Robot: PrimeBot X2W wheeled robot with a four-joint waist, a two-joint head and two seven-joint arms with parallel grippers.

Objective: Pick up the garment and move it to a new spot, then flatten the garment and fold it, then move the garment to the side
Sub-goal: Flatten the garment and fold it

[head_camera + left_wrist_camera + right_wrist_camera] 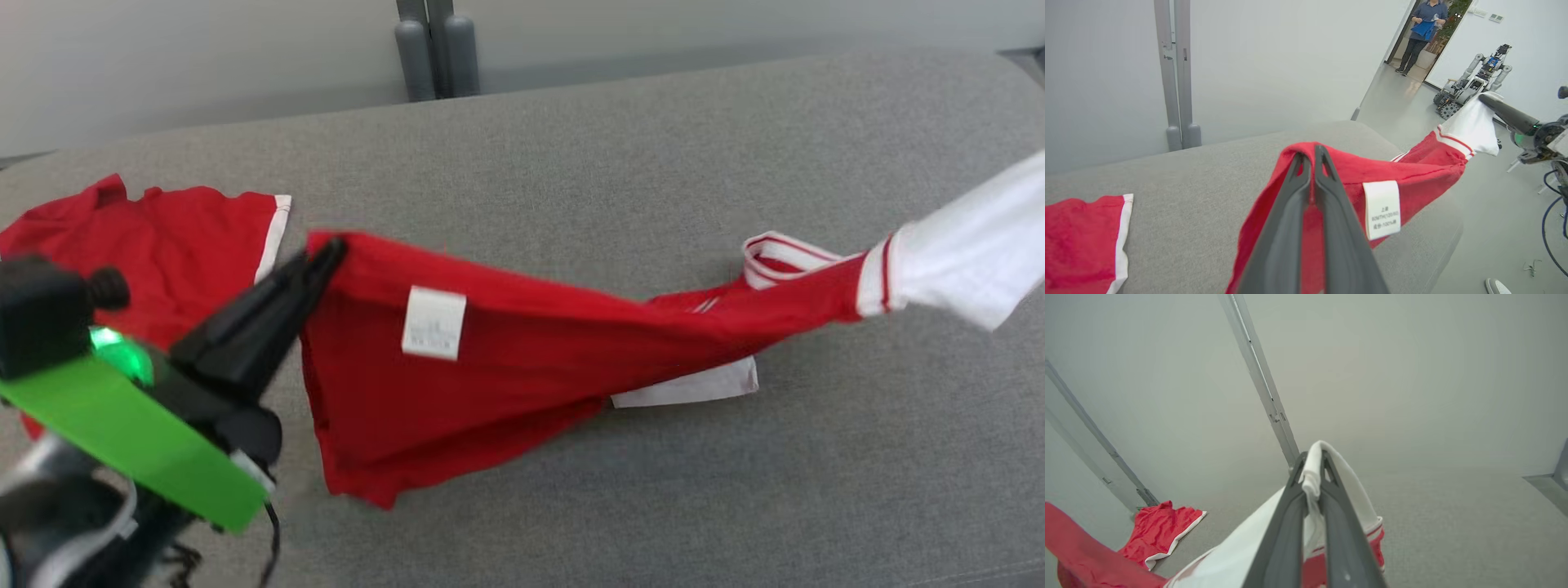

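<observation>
Pinching shut on a red corner, the left claw (328, 251) is holding one end of the garment (531, 359) at the left of centre in the head view. The right claw (1312, 457) is clamping a bunched fold of the garment's white sleeve (971, 245), which is running off the right edge of the head view. Both pairs of fingers are sitting narrow, with cloth trapped between them.

The garment is hanging stretched between the two claws across the middle of the frame, above the grey cushioned surface (653, 147). Its red body is sagging at the lower left, and a white panel (686, 388) is drooping at the centre; whether these are brushing the surface I cannot tell.

As for progress, the pick-up is looking done and the carry to a new spot is seemingly under way. Laying the garment down, flattening it, folding it and moving it aside are all remaining.

Counting: two claws are working. Two red garments are showing, the held one and a second red piece with white trim (163, 245) lying flat at the upper left. One white care label (433, 322) is facing out. Two grey posts (437, 49) are standing at the top centre. In the left wrist view, one person (1423, 28) is standing in a doorway at the upper right, and one other robot (1474, 81) is parked below.
</observation>
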